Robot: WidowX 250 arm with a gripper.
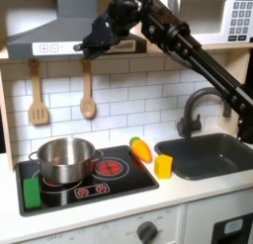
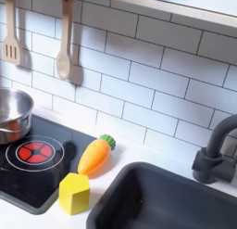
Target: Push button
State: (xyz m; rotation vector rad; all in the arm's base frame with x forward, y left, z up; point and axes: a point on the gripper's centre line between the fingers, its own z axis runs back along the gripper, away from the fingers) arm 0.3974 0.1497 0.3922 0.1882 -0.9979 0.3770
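Gripper [image 1: 87, 45] at upper left of first exterior view, right at range hood [image 1: 44, 36] button panel [image 1: 54, 47], jaws too blurry/dark to tell open vs closed; press prob. underway or imminent, can't confirm contact w/ button.

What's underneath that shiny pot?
The pot sits on the black stove top, over its back left burner. That burner is mostly covered, so its markings can only partly be seen.

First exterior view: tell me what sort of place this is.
Most likely a toy play kitchen. A black two-burner stovetop carries a shiny steel pot, a dark sink basin sits under a curved dark faucet, and a wooden spatula hangs on white tiles.
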